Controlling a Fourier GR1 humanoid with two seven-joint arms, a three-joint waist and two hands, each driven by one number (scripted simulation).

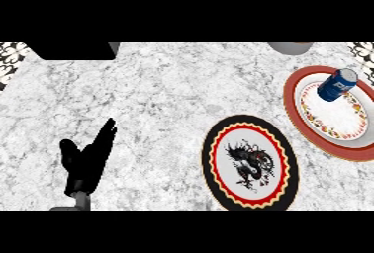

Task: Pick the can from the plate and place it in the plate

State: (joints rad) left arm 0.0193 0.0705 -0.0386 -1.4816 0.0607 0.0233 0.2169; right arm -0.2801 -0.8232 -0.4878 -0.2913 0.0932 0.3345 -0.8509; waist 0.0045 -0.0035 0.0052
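Note:
A blue can (337, 84) with a silver top stands on the red-rimmed white plate (327, 126) at the right edge of the head view. A second plate (222, 163), black-rimmed with a red scalloped ring and a dragon drawing, lies nearer, right of the middle, with nothing on it. My left hand (87, 160) rests at the lower left with its fingers straight and pointing up, far from both plates. My right hand does not show.
The counter top (161, 89) is grey-white marble. A black block (73, 50) sits at the back left. Part of a grey round object (291, 47) shows at the back right. Patterned tiles (11, 59) border the far corners.

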